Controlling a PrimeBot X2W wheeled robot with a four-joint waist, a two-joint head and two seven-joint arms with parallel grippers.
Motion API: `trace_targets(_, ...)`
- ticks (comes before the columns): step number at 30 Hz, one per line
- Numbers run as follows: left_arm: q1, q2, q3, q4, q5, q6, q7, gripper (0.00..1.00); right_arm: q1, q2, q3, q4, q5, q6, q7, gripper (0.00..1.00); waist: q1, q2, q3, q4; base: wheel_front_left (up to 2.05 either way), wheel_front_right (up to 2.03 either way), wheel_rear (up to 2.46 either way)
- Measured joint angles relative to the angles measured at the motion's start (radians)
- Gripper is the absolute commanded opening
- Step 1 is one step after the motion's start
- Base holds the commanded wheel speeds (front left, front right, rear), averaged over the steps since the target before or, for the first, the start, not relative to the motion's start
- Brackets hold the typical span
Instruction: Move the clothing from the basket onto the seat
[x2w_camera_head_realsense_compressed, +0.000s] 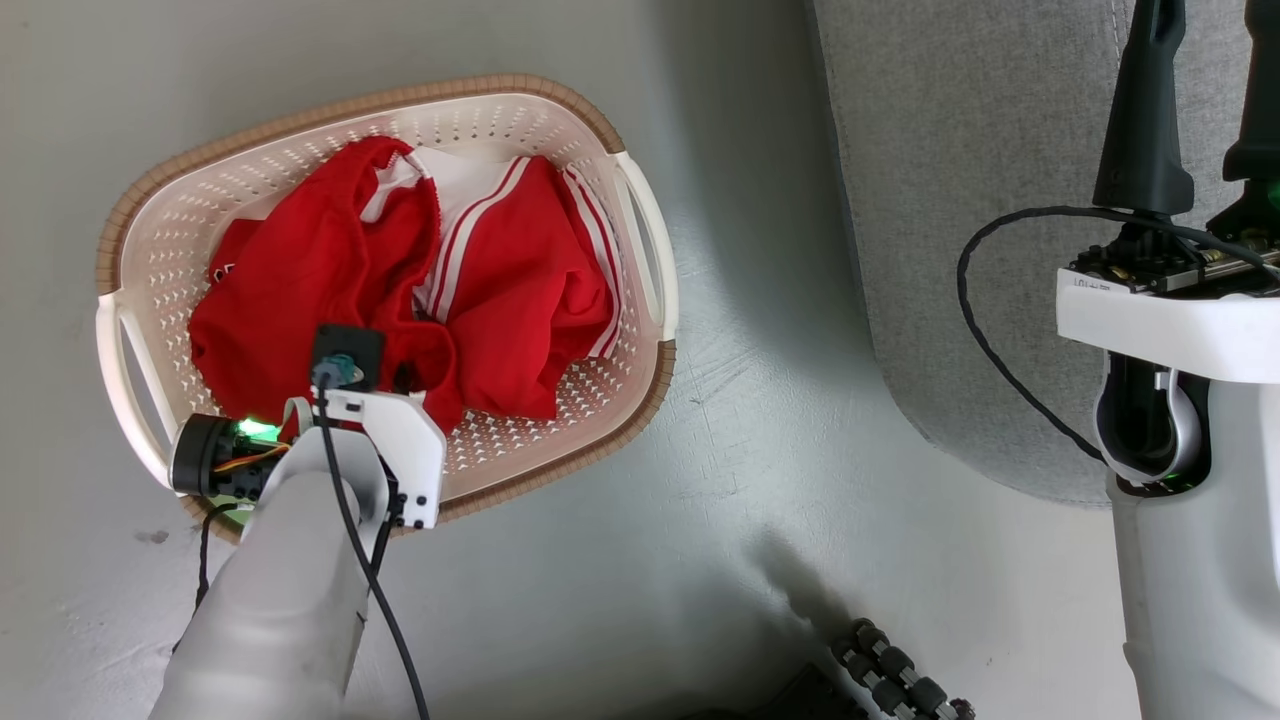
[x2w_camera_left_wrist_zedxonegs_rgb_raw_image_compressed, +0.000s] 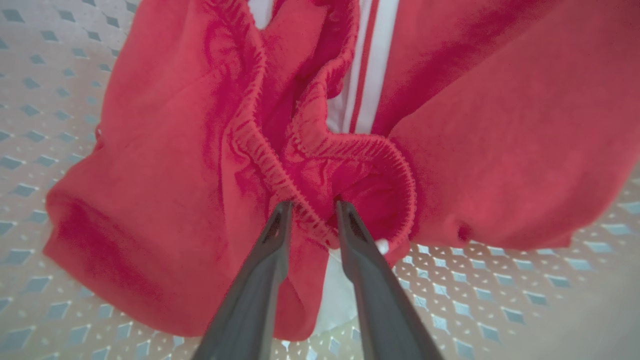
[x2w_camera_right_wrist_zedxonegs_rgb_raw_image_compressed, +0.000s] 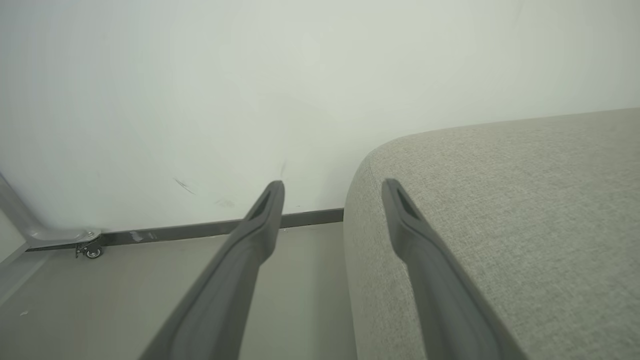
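**Left claw astride waistband**

The clothing lies heaped in the basket near the seat. The left claw straddles its waistband; whether it pinches cannot be told. The right claw is spread above the seat's edge.

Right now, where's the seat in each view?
Head view: seat upper right, behind the right end effector.
Right wrist view: seat lower right, rounded edge near centre.
Left wrist view: looks at the clothing in the basket.
Shared landmark: the right end effector's dark fingers against the seat fabric.
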Motion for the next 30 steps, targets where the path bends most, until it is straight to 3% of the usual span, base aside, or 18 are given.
trace_targets(1,-0.002,-0.001,0.007,0.002,-0.008,0.000,0.000,0.49,0.000,0.000,0.001,0.000,0.003,0.000,0.000,1.00,0.0000,0.0000,0.001,-0.001,0.00,0.00,0.00)
trace_targets(7,-0.024,-0.008,0.044,0.016,-0.050,0.009,0.018,0.81,0.000,0.000,0.001,0.000,0.016,0.000,0.000,1.00,0.0000,0.0000,0.007,-0.011,0.00,0.00,0.00)
trace_targets(10,-0.034,-0.008,0.053,0.035,-0.050,0.040,0.037,0.84,0.000,0.000,0.001,0.000,0.018,0.000,0.000,1.00,0.0000,0.0000,0.012,-0.016,0.00,0.00,0.00)
trace_targets(14,-0.043,-0.009,0.076,0.047,-0.070,0.051,0.055,0.70,0.000,0.000,0.002,0.000,0.021,0.000,0.000,1.00,0.0000,0.0000,0.018,-0.023,0.00,0.00,0.00)
trace_targets(15,-0.044,-0.009,0.077,0.049,-0.075,0.054,0.057,0.50,0.000,0.000,0.003,0.000,0.021,0.000,0.000,1.00,0.0000,0.0000,0.019,-0.024,0.00,0.00,0.00)
trace_targets(17,-0.045,-0.009,0.086,0.051,-0.082,0.055,0.057,0.45,0.000,0.000,0.005,0.000,0.026,0.000,0.000,1.00,0.0000,0.0000,0.022,-0.027,0.00,0.00,0.00)
trace_targets(19,-0.048,-0.009,0.092,0.051,-0.093,0.055,0.057,0.05,0.000,0.000,0.005,0.000,0.026,0.000,0.000,1.00,0.0000,0.0000,0.024,-0.029,0.00,0.00,0.00)
trace_targets(20,-0.049,-0.009,0.091,0.052,-0.093,0.055,0.056,0.00,0.000,0.000,0.005,0.000,0.026,0.000,0.000,1.00,0.0000,0.0000,0.025,-0.030,0.00,0.00,0.00)
trace_targets(30,-0.049,-0.010,0.065,0.040,-0.080,0.039,-0.009,0.00,0.000,0.000,-0.002,0.010,0.035,0.000,0.000,1.00,-0.0001,0.0000,0.012,-0.026,0.00,0.00,0.00)
